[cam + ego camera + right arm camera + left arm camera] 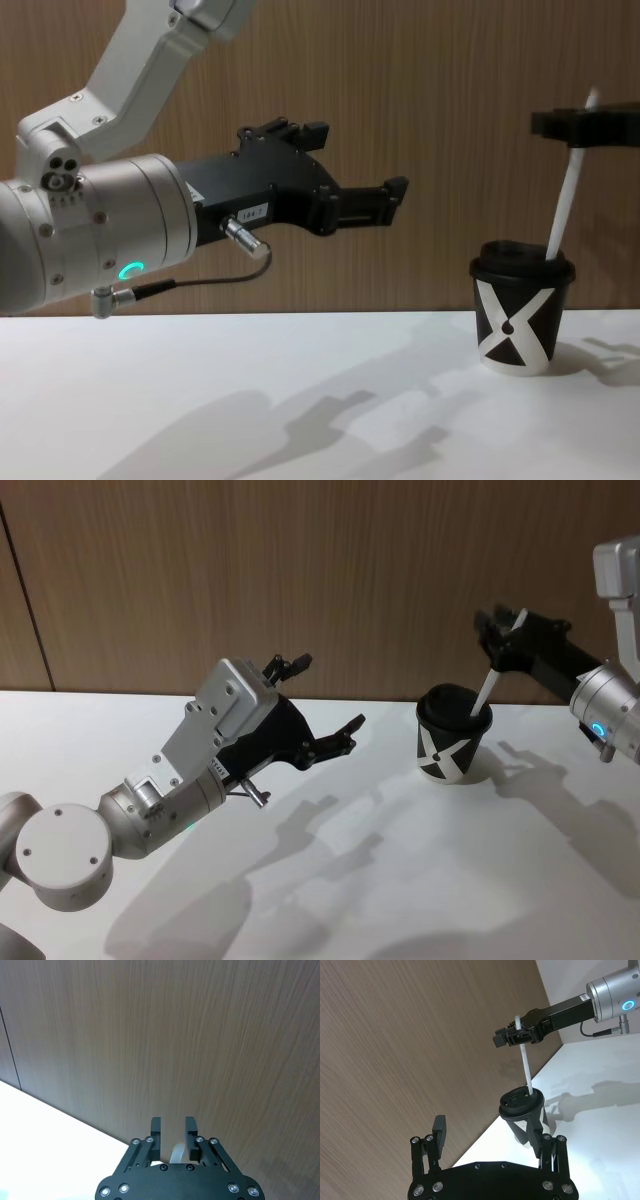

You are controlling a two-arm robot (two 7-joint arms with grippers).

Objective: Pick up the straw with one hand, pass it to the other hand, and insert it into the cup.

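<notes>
My right tool (503,632) hangs above the small black paper cup with the bold white X (518,320), its fingers opening around the upper part of the long thin white straw (566,206). The straw slants down from there, and its lower end sits in the hole of the cup's black plastic lid (520,1101). The cup stands upright on the white bench (330,880) near the wooden wall. My left tool (318,708) hovers well apart from the cup, off to its left, fingers spread wide and holding nothing.
</notes>
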